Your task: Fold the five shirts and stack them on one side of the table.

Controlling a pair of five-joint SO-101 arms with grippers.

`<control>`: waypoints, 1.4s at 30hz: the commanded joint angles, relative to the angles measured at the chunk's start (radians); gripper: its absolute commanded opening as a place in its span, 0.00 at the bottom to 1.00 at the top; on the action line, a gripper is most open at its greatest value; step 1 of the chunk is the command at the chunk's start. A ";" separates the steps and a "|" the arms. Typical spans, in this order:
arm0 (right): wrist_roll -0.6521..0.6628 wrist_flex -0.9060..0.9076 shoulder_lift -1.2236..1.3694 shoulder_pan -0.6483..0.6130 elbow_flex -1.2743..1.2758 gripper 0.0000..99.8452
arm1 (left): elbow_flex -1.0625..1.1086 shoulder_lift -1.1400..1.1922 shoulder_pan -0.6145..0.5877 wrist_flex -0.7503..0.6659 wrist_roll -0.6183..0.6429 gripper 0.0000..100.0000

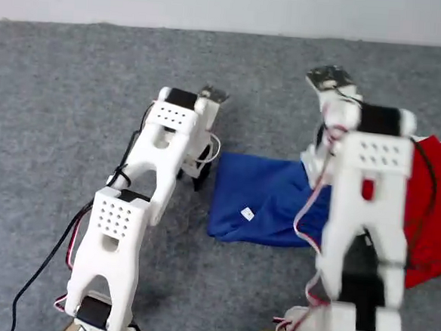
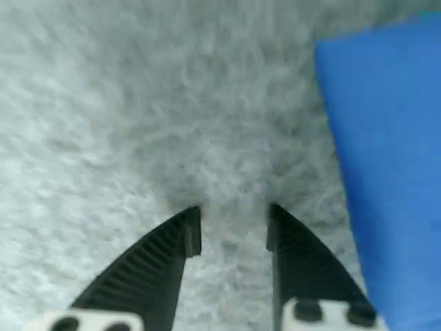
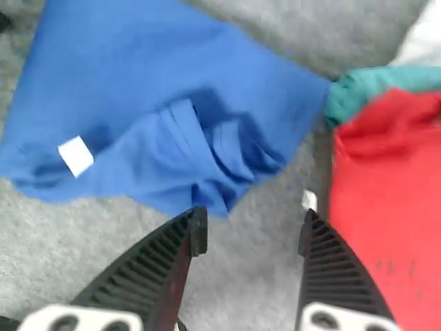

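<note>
Your left gripper hangs released, jaws apart, over the grey carpeted table, just beside the blue shirt lying rumpled at mid-table. Your right gripper, likewise released, hovers above the gap between that shirt and a red shirt; a teal garment touches the red one.

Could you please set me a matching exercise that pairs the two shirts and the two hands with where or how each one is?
1. blue shirt
2. red shirt
3. left hand
4. right hand

A. open over bare grey carpet, beside a shirt's edge
B. open above the gap between two shirts
C. rumpled, with a white tag showing
D. next to a teal cloth

Pairs: 1-C, 2-D, 3-A, 4-B.
</note>
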 commanded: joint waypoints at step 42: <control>0.029 0.041 0.300 -0.177 0.023 0.07 | 0.045 0.026 0.017 -0.044 0.109 0.10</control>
